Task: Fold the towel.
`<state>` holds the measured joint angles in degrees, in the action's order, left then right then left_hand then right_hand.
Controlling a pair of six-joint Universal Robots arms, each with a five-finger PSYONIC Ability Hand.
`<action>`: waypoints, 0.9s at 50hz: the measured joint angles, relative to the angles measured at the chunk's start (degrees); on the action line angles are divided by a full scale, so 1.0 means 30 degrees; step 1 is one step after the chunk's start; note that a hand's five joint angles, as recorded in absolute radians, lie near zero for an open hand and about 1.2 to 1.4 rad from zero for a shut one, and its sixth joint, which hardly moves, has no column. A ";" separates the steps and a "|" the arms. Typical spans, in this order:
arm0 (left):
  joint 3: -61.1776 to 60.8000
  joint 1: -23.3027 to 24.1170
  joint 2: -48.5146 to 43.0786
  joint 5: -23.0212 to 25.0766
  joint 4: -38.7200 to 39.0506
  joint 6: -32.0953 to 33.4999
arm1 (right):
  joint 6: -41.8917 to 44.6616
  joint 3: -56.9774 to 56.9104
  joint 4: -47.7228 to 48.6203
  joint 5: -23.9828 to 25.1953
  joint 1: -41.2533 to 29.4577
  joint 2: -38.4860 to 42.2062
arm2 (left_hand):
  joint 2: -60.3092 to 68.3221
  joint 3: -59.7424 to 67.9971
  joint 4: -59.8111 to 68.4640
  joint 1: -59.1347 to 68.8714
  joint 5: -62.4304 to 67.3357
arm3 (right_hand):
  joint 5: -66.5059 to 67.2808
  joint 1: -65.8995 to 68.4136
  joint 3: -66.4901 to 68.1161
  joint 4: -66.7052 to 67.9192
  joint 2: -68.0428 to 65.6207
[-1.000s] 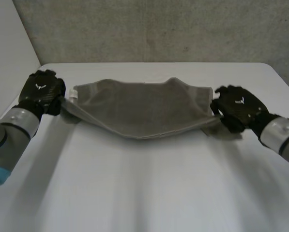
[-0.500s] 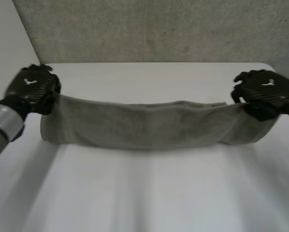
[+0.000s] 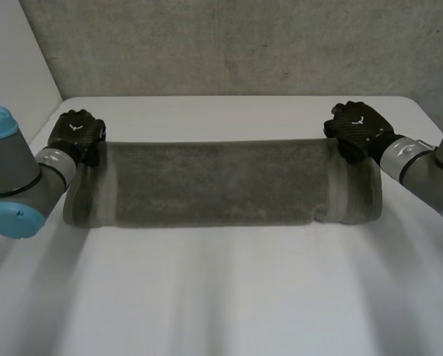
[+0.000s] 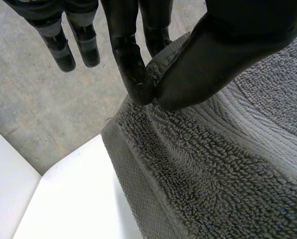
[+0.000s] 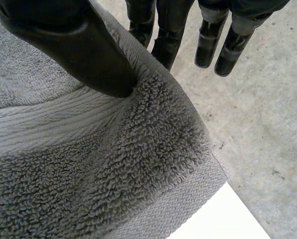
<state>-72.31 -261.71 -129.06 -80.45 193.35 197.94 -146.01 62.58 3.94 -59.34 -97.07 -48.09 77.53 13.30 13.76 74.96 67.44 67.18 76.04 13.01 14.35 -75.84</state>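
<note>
Grey terry-cloth towel lies as a doubled band across the white table. Your left hand and right hand each pinch one far corner. First fold judged laid; release and cross-fold remain.

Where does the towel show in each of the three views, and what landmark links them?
Head view: the towel stretches across the white table, a corner in the left robot hand and one in the right robot hand.
Left wrist view: its corner is pinched by the left robot hand.
Right wrist view: its corner is pinched by the right robot hand.
Shared landmark: the white table.
</note>
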 measured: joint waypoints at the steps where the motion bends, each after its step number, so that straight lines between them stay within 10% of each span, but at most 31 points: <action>1: 0.0123 0.0014 -0.0150 -0.0018 0.0003 0.0004 | -0.0039 -0.0262 0.0091 -0.0049 -0.0069 0.0309 | 0.0000 0.0000 0.0000 0.0000 0.0000 | 0.0000 0.0000 0.0000 0.0000 0.0000; 22: 0.1544 0.0026 -0.2181 -0.0035 0.0105 0.0007 | -0.0529 -0.4196 0.0135 -0.0960 -0.1116 0.4443 | -0.4906 0.0000 0.0000 -0.4050 -0.4813 | -0.0592 -0.0273 0.0000 0.0000 0.0186; 29: 0.1571 0.0025 -0.2089 -0.0116 0.0119 0.0005 | -0.0522 -0.4230 0.0220 -0.1480 -0.1243 0.4491 | -1.9346 0.0000 0.0000 -1.8056 -1.9782 | -1.2537 -1.1446 0.0000 0.0000 1.1541; 35: 0.1560 0.0024 -0.1723 -0.0626 0.0116 -0.0001 | -0.0527 -0.3926 0.0342 -0.2242 -0.1286 0.3991 | -2.0814 0.0000 0.0000 -1.9182 -2.1258 | -2.1174 -1.9408 0.0000 0.0000 1.9735; 45: 0.0283 -0.0010 0.1053 -0.0955 -0.0007 -0.0059 | -0.1839 -0.0469 0.1439 -0.2477 -0.1190 -0.0771 | -2.0814 0.0000 0.0000 -1.9184 -2.1258 | -2.1186 -2.0789 0.0000 0.0000 2.0556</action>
<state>-71.46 -261.74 -125.90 -83.31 193.33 197.76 -151.53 61.17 8.25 -66.77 -100.64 -50.40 15.09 13.30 13.76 17.41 3.66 3.62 13.67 13.01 14.35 -14.18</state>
